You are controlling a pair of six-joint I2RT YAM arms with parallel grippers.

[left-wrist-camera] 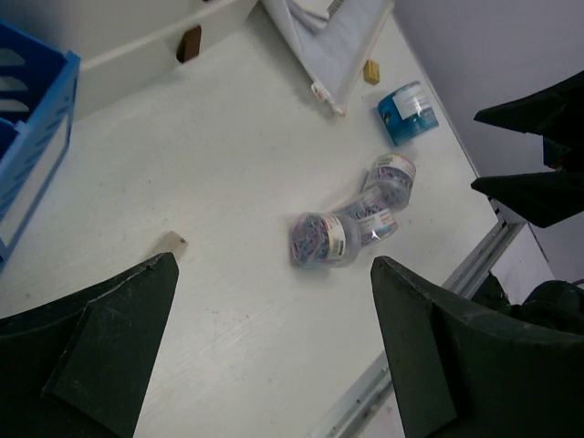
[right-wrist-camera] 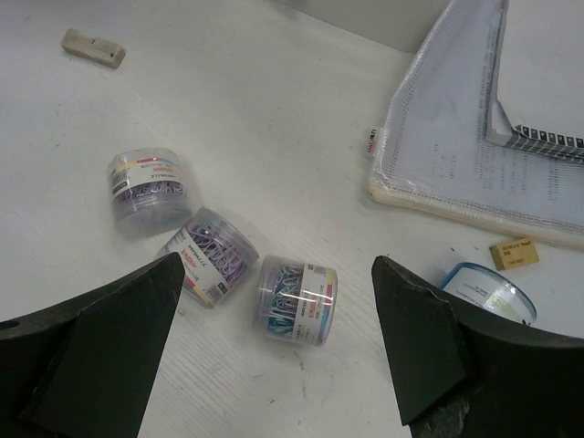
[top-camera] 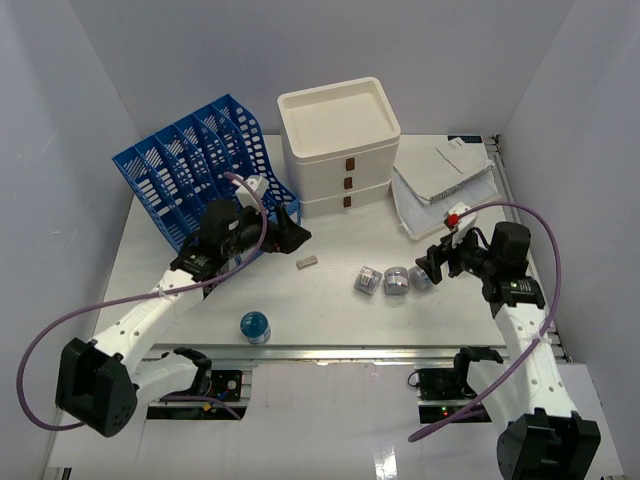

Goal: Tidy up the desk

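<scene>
This looks like a robotics lab booth dressed as an office. Plain white walls [top-camera: 60, 100] box in a white counter [top-camera: 330, 310] with cabled robot arms [top-camera: 150, 310] bolted on. It carries a blue file rack [top-camera: 195, 165], drawer box [top-camera: 338, 150], notebook [top-camera: 445, 170] and paper-clip jars [top-camera: 396, 281].

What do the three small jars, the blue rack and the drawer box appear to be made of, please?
Jars: clear glossy plastic by the look; the coloured clips show through the walls.
Rack: blue moulded plastic, judging by its thin slotted dividers.
Drawer box: cream and matte with small brown handles; probably plastic, though the look leaves that open.
</scene>
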